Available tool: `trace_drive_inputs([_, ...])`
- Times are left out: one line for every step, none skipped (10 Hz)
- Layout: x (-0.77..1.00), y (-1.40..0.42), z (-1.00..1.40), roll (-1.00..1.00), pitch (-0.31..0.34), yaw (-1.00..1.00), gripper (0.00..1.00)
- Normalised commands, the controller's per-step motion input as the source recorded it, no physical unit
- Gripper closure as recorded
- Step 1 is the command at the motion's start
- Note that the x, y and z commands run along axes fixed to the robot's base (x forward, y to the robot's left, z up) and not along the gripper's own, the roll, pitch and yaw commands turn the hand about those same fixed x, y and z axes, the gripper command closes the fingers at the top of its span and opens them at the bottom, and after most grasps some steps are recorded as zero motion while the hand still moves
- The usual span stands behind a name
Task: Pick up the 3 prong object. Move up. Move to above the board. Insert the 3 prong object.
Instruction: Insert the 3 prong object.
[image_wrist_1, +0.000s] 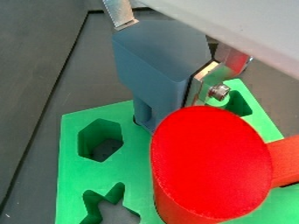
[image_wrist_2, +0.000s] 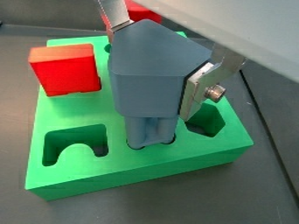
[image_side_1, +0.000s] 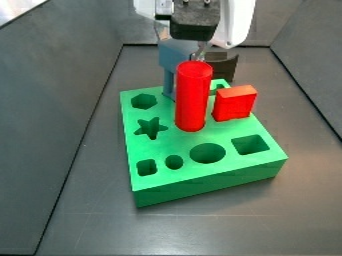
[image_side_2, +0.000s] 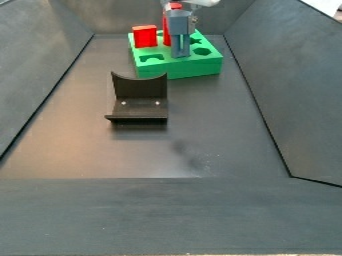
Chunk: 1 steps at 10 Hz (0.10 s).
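Note:
My gripper (image_wrist_2: 158, 61) is shut on the 3 prong object (image_wrist_2: 146, 74), a slate-blue piece with a blocky head, held between the silver fingers (image_wrist_2: 201, 87). It also shows in a wrist view (image_wrist_1: 158, 66). Its prongs (image_wrist_2: 146, 131) point straight down, and their lower ends meet a hole in the top of the green board (image_wrist_2: 128, 166). How deep they sit I cannot tell. In a side view the gripper (image_side_1: 187, 30) hangs over the far part of the board (image_side_1: 227, 165), with the piece (image_side_1: 171, 55) behind the red cylinder.
A tall red cylinder (image_side_1: 193, 95) and a red cube (image_side_1: 235, 102) stand in the board close to the gripper. Star, hexagon, round, oval and rectangular holes are open. A black curved block (image_side_2: 138, 97) lies on the dark floor. Sloping walls enclose the bin.

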Motion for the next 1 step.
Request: trace_drive_inputs([0.0,0.0,0.0,0.0,0.0,0.0,1.0])
